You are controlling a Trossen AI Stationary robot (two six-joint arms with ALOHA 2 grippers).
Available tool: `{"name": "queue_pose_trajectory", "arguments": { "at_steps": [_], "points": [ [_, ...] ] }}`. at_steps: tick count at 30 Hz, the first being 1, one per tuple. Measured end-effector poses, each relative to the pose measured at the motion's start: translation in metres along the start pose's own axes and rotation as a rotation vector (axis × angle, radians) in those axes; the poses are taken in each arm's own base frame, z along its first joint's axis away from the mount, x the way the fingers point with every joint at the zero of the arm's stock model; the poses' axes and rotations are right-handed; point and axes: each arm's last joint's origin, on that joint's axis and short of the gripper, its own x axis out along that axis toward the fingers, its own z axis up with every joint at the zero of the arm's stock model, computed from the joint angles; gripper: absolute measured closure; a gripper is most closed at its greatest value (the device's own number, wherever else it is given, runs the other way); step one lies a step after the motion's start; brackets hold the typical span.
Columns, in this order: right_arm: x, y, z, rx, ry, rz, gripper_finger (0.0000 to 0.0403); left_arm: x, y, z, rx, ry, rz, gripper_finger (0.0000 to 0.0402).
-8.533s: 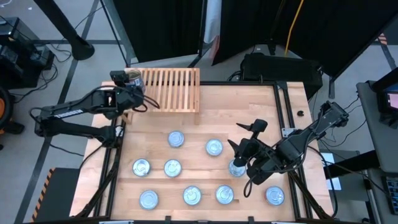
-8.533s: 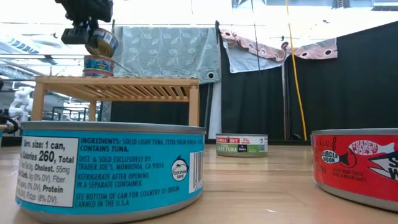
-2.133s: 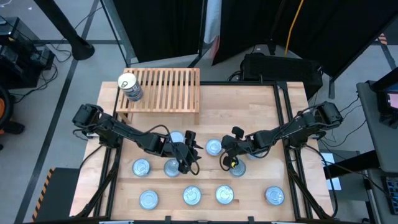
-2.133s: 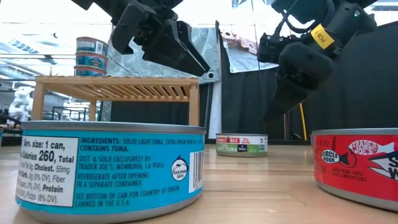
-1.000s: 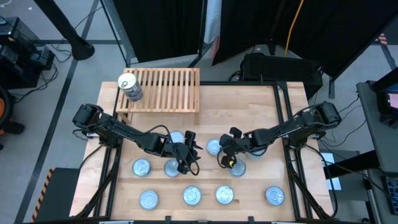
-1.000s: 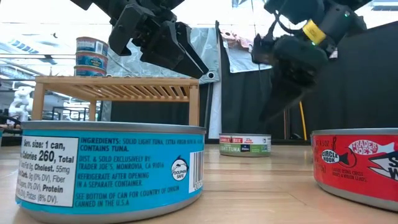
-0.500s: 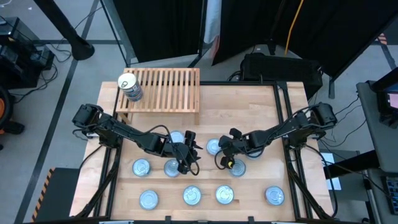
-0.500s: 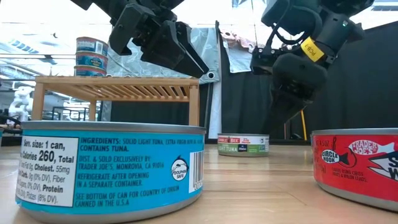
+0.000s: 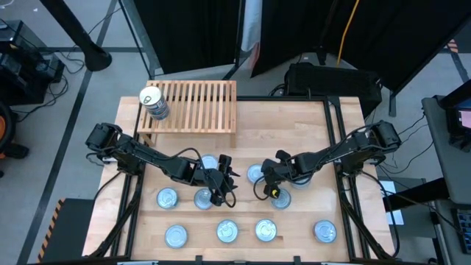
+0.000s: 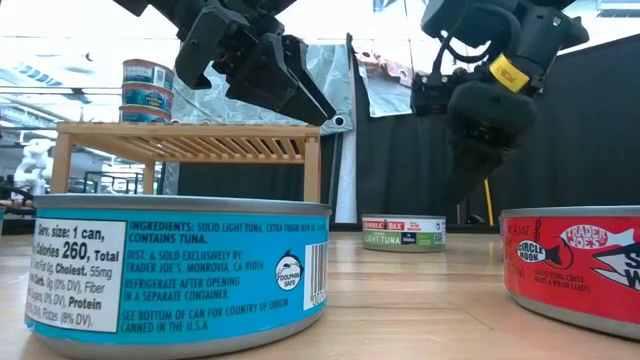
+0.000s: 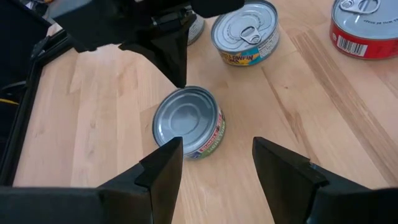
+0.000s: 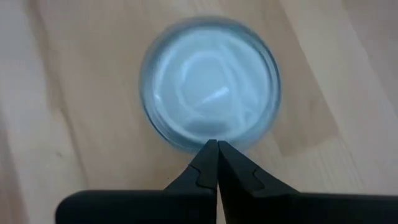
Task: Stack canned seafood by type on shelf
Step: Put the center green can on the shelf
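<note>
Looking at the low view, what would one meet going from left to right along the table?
The shelf with stacked tins at its left end → big blue-labelled tin up front → small far tin → red-labelled tin.

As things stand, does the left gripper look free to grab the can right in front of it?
Probably yes: the left gripper is open above the can, but the right arm's shut fingers are right beside it.

Left hand (image 9: 223, 187) agape (right hand (image 9: 270, 187) pinched)
</note>
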Motion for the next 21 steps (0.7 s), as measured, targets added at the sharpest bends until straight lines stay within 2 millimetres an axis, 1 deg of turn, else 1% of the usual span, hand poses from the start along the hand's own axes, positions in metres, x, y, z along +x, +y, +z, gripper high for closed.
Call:
{"name": "queue_pose_trajectory", "arguments": {
  "at_steps": [11,17,21],
  "points": [
    [0.000,0.000,0.000,0.014,-0.004,0.000,0.0403,0.000,0.000,0.000,-0.001,-0.003,0.001,0.0201],
    [0.011,0.002,-0.001,0.007,0.011,-0.020,0.0403,0.000,0.000,0.000,-0.002,-0.004,0.001,0.0201],
    [0.015,0.003,-0.002,0.002,0.028,-0.022,0.0403,0.000,0.000,0.000,-0.002,-0.004,0.001,0.0201]
  ]
}}
